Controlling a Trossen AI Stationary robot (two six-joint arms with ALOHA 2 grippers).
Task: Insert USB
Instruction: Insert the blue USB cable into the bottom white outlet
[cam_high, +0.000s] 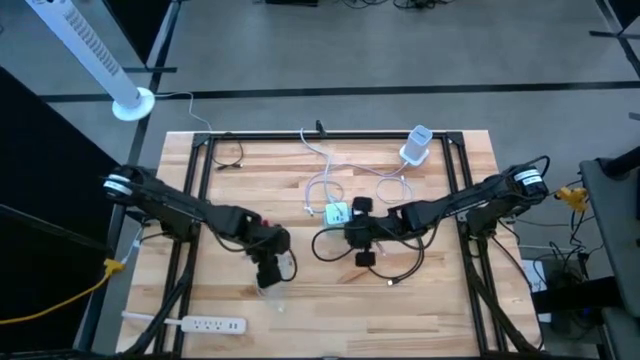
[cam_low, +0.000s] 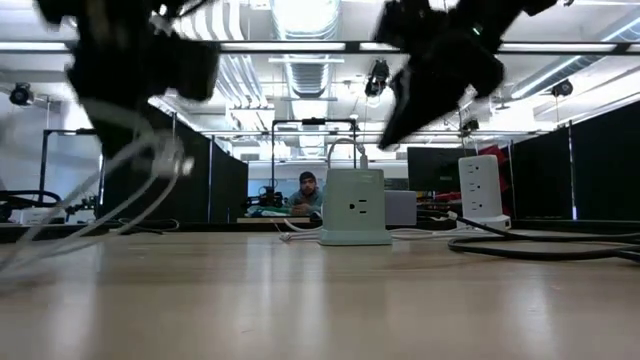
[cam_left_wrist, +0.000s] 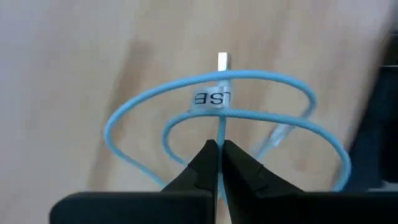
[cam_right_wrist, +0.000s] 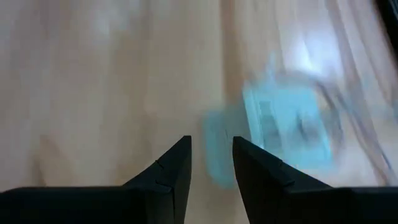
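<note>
While the USB cable (cam_left_wrist: 219, 99) hangs in loops above the wooden table (cam_high: 440, 310), your left gripper (cam_left_wrist: 219, 149) is closed tightly on it, front-left of centre. Your right gripper (cam_right_wrist: 211, 155), fingers a little apart and empty, hovers just beside the charger block (cam_high: 338, 213) at mid-table.

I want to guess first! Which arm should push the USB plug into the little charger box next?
Probably the left. Its tool is shut on the USB cable, metal plug pointing forward. The right tool is open and empty, hovering near the charger box.
</note>
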